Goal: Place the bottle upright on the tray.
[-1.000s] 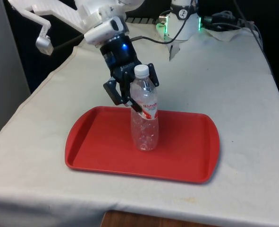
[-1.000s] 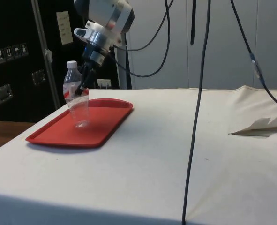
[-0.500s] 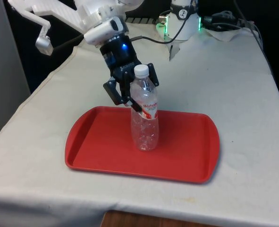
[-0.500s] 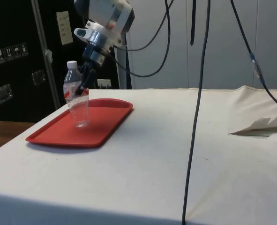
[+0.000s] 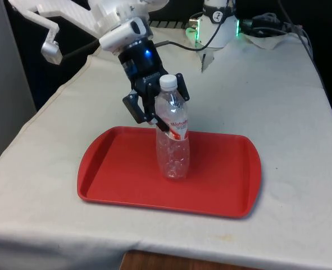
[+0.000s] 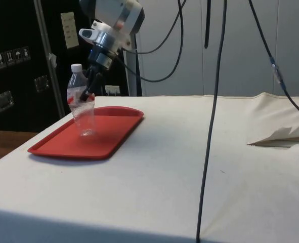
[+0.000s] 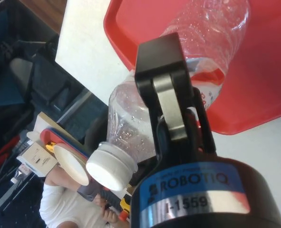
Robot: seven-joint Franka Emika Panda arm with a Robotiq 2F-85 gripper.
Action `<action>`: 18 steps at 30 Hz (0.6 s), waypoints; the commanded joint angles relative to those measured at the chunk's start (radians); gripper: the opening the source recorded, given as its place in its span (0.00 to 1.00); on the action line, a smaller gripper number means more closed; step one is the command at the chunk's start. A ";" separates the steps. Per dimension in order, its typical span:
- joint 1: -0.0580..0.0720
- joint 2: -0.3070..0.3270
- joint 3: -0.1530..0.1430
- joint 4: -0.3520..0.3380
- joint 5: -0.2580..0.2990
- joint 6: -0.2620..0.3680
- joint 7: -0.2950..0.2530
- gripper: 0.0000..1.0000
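Observation:
A clear plastic bottle (image 5: 172,152) with a white cap and a red label stands on the red tray (image 5: 115,169), near its middle, leaning very slightly. My gripper (image 5: 171,119) comes down at a slant from the far side and is shut on the bottle at the label, just below its shoulder. From the side, the gripper (image 6: 86,95) sits against the upper half of the bottle (image 6: 83,109), whose base rests on the tray (image 6: 109,134). In the wrist view one black finger (image 7: 169,99) lies along the bottle (image 7: 211,28); the other is hidden behind it.
The tray lies near the table's front edge, with white cloth all round it. Cables and a lit base (image 5: 222,25) sit at the far end. A dark cable (image 6: 212,121) hangs across the side view. A person in a white top (image 7: 59,202) sits beyond the table edge.
My gripper has shifted slightly upward, and the bottle's cap has moved a little with it. The bottle's base stays in the same spot on the tray.

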State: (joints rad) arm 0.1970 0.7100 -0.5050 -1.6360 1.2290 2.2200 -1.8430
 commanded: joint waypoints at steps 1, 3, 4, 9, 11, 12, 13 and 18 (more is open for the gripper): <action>0.005 -0.006 -0.007 -0.001 -0.013 -0.003 0.012 0.34; 0.000 -0.004 -0.001 0.001 -0.001 -0.002 0.002 0.34; 0.005 -0.009 -0.008 -0.001 -0.015 -0.005 0.015 0.34; 0.005 -0.014 -0.009 0.001 -0.034 -0.008 0.030 0.34; 0.006 -0.015 -0.009 0.001 -0.040 -0.008 0.035 0.34; 0.000 -0.015 -0.002 0.002 -0.025 -0.006 0.022 0.34; 0.006 -0.015 -0.009 0.002 -0.042 -0.009 0.037 0.34; 0.002 -0.015 -0.005 0.005 -0.049 -0.008 0.042 0.34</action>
State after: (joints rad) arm 0.1970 0.6950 -0.5070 -1.6320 1.1870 2.2130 -1.8080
